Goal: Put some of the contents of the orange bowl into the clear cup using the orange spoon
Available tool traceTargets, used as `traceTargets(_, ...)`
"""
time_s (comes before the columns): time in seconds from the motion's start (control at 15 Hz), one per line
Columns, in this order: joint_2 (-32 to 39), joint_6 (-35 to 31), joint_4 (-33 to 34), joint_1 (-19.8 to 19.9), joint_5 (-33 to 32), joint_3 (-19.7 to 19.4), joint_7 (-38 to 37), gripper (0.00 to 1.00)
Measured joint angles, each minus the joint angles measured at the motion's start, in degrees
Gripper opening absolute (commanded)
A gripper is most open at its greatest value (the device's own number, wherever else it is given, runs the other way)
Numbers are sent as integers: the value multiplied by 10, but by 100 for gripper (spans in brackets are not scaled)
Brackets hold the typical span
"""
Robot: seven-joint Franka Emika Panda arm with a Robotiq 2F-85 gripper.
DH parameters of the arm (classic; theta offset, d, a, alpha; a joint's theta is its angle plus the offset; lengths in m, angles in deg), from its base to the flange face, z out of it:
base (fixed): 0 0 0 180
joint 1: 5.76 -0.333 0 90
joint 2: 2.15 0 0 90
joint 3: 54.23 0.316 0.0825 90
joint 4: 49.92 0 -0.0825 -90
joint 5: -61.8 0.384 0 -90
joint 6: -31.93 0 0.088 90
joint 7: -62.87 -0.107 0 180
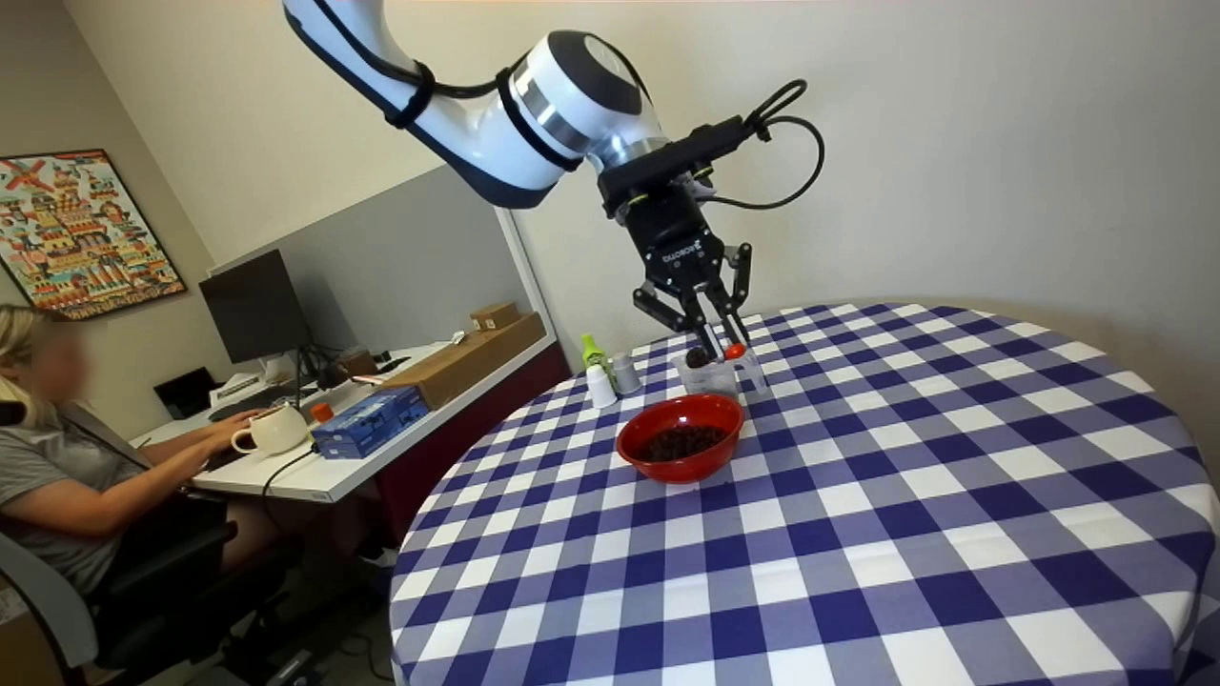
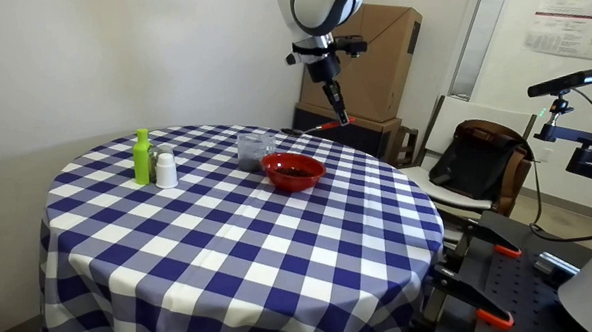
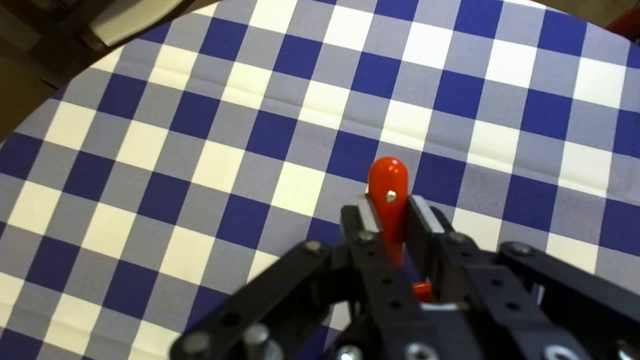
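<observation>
Blue-and-white tablecloth (image 1: 858,572): checked, spread in a round, its edge hanging in folds; seen in all three views.

Robot arm (image 1: 572,105): white with black straps, reaching above the cloth.

Cardboard box (image 2: 365,60): tall, brown, standing beyond the cloth in an exterior view.

Framed picture (image 1: 81,229): many-coloured, dark frame, in an exterior view.

Gripper (image 3: 395,214): black, pointing down, jaws drawn in narrow with the handle of the orange spoon (image 3: 388,175) pinched between them.

Orange bowl (image 1: 681,471): glossy, round, upright on the cloth, dark contents (image 1: 679,441) lying in the bottom; in both exterior views.

Clear cup (image 2: 250,153): see-through, with a handle, upright on the cloth just beside the bowl; whether the two touch cannot be told.

Bottle (image 2: 141,161): bright green, narrow-necked, upright, well apart from the bowl.

Container (image 2: 166,174): white, small, upright, just beside the bottle.

Orange spoon: slender, red-orange handle, pale shank, dark head; held off the cloth, nearly level in an exterior view, the head (image 2: 292,131) near the cup and apart from it; whether it carries any contents is too small to tell.
</observation>
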Motion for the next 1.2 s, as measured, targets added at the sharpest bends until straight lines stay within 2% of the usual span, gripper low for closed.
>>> traceTargets(0.47, 1, 53, 87, 6, 29, -3, 13, 5)
traceTargets(1.2, 23, 57, 170, -15, 18, -4, 13, 5)
